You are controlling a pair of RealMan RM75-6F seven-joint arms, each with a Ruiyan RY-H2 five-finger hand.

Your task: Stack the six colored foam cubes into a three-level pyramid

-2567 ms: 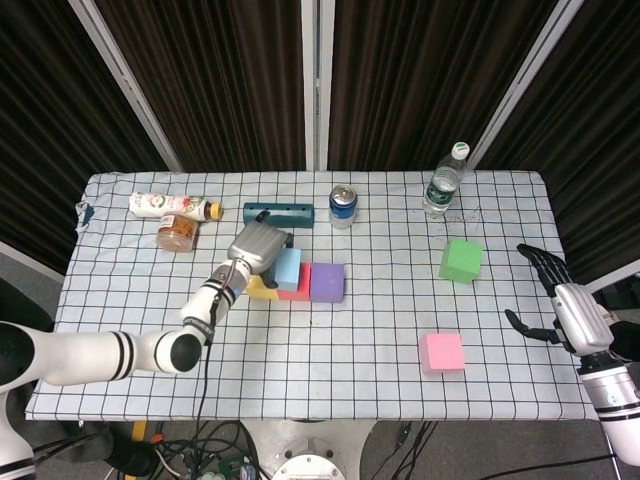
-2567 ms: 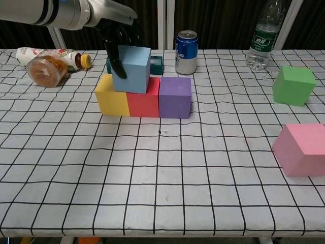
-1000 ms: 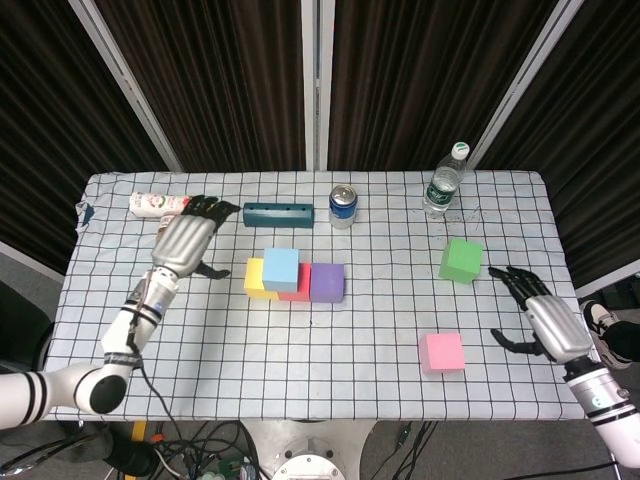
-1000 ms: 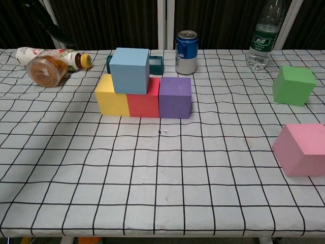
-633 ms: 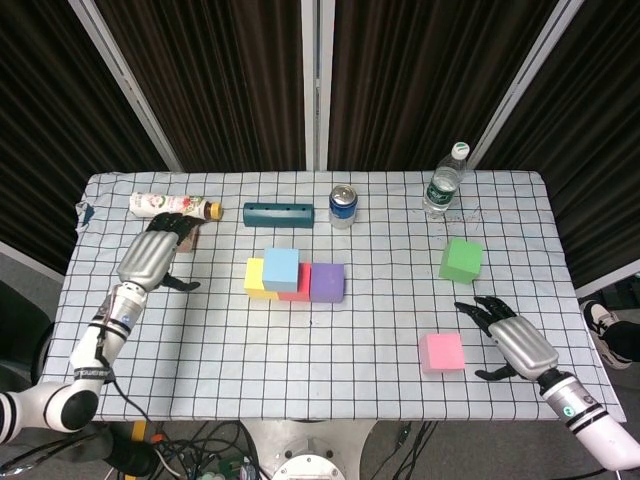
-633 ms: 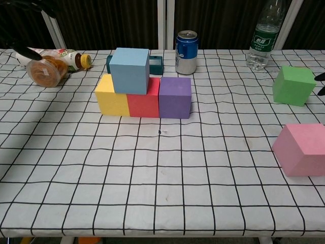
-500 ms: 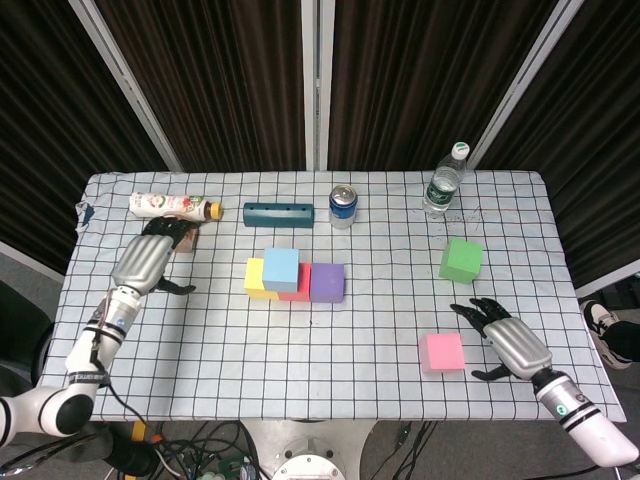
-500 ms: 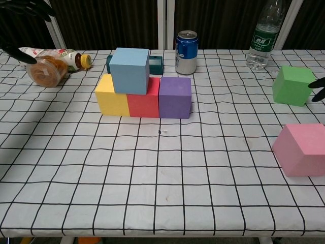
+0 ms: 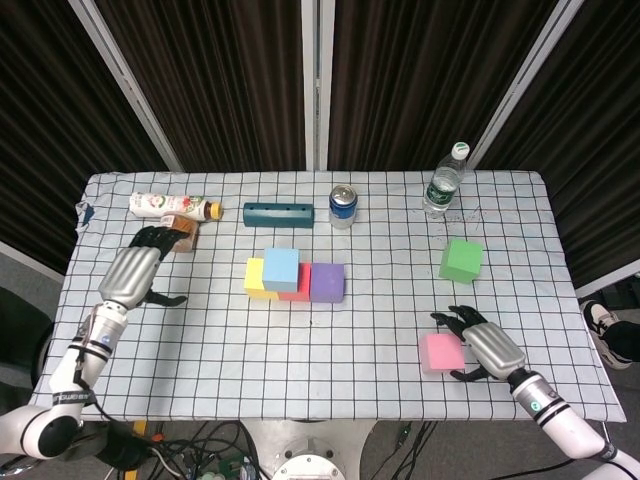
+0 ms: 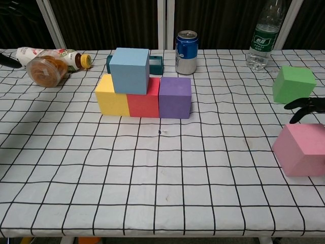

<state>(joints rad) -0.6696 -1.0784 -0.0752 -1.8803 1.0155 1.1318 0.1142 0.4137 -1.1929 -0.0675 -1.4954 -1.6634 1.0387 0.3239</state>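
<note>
A yellow cube (image 9: 253, 279), a red cube (image 9: 299, 287) and a purple cube (image 9: 327, 282) stand in a row mid-table. A light blue cube (image 9: 281, 267) sits on top, over the yellow and red ones (image 10: 130, 70). The green cube (image 9: 461, 260) stands alone at the right. Nearer the front is the pink cube (image 9: 440, 352). My right hand (image 9: 487, 346) lies at the pink cube's right side with its fingers (image 10: 303, 105) spread past the far edge, and I cannot tell if they touch it. My left hand (image 9: 130, 274) hovers empty at the left, fingers apart.
A lying bottle (image 9: 168, 205) and a jar (image 9: 181, 226) are at the back left, just beyond my left hand. A teal box (image 9: 278, 213), a blue can (image 9: 343, 205) and a water bottle (image 9: 444, 181) line the back. The table's front edge is close to my right hand.
My left hand has let go of the light blue cube and drawn back to the left. My right hand has moved in from the right edge to the pink cube.
</note>
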